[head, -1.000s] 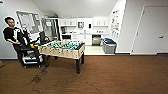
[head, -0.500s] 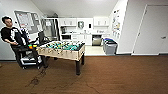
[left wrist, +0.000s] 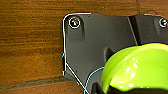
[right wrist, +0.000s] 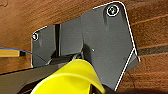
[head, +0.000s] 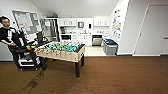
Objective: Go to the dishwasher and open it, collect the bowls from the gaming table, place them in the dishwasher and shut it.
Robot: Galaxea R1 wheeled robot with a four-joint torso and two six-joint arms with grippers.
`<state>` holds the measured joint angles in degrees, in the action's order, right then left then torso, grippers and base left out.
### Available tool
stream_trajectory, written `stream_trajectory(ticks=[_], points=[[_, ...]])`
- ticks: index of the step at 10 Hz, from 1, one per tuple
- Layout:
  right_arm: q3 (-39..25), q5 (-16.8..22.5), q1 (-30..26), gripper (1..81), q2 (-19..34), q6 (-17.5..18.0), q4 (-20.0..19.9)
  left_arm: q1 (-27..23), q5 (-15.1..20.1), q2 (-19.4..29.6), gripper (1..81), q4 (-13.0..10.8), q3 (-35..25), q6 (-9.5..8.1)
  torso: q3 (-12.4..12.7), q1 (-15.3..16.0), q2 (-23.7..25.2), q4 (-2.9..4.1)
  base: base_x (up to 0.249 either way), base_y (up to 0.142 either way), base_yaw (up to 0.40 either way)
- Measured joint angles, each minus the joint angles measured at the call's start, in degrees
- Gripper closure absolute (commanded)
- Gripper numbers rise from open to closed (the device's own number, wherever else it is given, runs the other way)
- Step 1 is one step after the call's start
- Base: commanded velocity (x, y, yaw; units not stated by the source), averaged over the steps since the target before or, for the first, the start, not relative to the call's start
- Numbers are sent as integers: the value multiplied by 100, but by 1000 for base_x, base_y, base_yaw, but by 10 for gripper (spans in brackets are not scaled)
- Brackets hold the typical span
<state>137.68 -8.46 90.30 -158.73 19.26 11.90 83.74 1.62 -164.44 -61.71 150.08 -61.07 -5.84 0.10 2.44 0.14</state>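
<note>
Left pincer [left wrist: 105, 87] low over floor, carrying load. Right pincer [right wrist: 82, 82] likewise. Fingers indistinct.

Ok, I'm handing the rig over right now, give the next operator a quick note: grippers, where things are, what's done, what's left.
Left wrist view: a lime-green bowl sits close at the gripper; grip itself not visible.
Right wrist view: a yellow bowl, likewise close; grip not visible.
Head view: the gaming table stands ahead on the left, a person with a cart beside it. The dishwasher is in the kitchen at the back; whether it is open can't be told from here.
Done: two bowls apparently collected.
Left: load them, close the dishwasher.
</note>
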Motion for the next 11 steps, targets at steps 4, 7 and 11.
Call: stream_trajectory(ticks=[4,7,11], points=[[6,2,2,811,30,0,0,-9,-11,-33,811,0,-5,0,0,-2,0,0,160,-70,0],[6,4,5,811,30,0,0,-6,-11,-33,811,0,-5,0,0,0,0,0,160,-70,0],[6,2,2,811,49,0,0,-6,-17,-54,811,0,-5,0,0,0,0,0,160,-72,0]])
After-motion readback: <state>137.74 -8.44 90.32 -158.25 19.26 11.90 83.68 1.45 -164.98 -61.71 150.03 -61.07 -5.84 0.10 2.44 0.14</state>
